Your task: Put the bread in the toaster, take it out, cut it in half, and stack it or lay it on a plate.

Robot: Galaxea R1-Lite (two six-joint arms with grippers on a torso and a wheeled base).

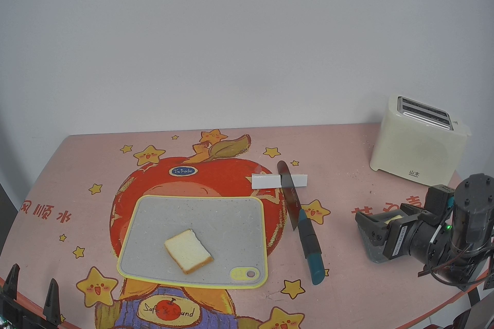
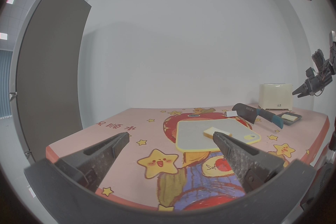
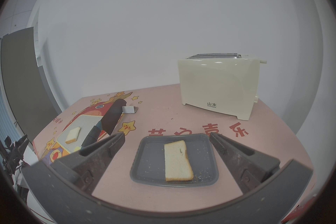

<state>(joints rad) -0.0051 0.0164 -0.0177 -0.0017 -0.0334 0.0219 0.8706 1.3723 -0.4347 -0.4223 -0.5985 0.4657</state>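
One half slice of bread (image 1: 188,251) lies on the grey cutting board (image 1: 226,222), also seen as bread (image 2: 215,131) in the left wrist view. A second half slice (image 3: 177,161) lies flat on the dark grey plate (image 3: 145,165) at the table's right front. My right gripper (image 3: 166,136) hovers open just above that plate, touching nothing; the head view shows it as the gripper (image 1: 381,232) over the plate (image 1: 366,249). The cream toaster (image 1: 419,140) stands behind it with its slots bare. My left gripper (image 2: 170,135) is open, low at the table's front left corner (image 1: 31,289).
A teal-handled knife (image 1: 303,227) lies right of the board, its blade resting on a small white block (image 1: 265,181). The table edge runs close to the plate on the right. Bare tabletop lies between the knife and the plate.
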